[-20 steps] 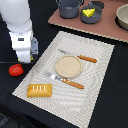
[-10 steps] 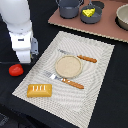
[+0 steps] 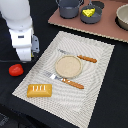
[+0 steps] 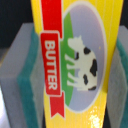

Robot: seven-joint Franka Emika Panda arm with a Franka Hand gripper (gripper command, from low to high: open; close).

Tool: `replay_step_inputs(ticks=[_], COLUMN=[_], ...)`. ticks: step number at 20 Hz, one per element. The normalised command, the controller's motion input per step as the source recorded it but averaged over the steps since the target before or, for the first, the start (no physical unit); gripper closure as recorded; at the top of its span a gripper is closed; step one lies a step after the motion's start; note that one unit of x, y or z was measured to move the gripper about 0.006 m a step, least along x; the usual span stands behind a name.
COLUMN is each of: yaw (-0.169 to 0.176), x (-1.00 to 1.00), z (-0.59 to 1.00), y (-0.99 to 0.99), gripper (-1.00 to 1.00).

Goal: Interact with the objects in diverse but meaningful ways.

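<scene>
At the upper left of the exterior view I see the arm (image 3: 20,27) hanging over the black table, left of the mat. In the wrist view the gripper (image 4: 75,65) is clenched on the butter packet (image 4: 75,60), which fills the space between both padded fingers (image 4: 25,85). The tomato (image 3: 16,70) lies just below the arm, the bread (image 3: 39,90) at lower left.
</scene>
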Motion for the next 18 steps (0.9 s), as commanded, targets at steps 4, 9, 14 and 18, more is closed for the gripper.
replay_step_inputs(ticks=[4, 9, 14, 18], yaw=[-0.033, -0.035, -0.025, -0.026], x=[0.64, 0.64, 0.67, 0.65], z=[0.32, 0.22, 0.19, 0.16], y=[0.44, 0.43, 0.45, 0.44], gripper=[1.0, 1.0, 1.0, 1.0])
